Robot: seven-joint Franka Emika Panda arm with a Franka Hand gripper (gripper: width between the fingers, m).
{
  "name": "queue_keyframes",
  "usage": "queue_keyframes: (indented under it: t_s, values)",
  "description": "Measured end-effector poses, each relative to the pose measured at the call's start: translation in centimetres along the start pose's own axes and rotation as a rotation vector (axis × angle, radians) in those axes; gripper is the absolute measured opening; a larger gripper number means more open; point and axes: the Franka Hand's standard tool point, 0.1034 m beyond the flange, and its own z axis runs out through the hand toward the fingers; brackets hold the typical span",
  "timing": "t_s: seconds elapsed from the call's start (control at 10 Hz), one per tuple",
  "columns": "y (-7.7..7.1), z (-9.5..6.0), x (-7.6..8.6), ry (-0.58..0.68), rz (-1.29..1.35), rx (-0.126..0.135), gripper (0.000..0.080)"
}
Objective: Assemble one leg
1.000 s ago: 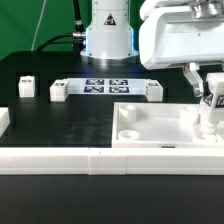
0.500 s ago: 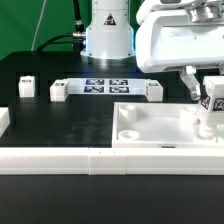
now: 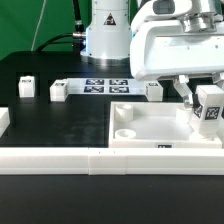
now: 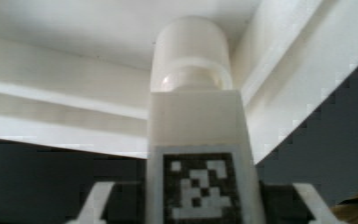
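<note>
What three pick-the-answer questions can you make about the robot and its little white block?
1. Where is the leg?
A) lying flat on the table
B) held up over the white tray piece
C) on the floor

2. What colour is the table?
A) black
B) red
C) yellow

3. What is the gripper doing?
A) open and empty
B) shut on the leg
C) hidden from both views

Answers: 1 B, the exterior view shows it raised at the tray's corner. 2 A, the bare surface is black. 3 B, the wrist view shows the leg clamped between its fingers.
</note>
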Motion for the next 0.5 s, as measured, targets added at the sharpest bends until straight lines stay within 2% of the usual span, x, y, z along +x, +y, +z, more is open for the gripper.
queue_keyframes:
  t_s: [0.5]
  values:
    - [-0.43, 0.09, 0.09, 0.018, 0.007, -0.001, 0.0291]
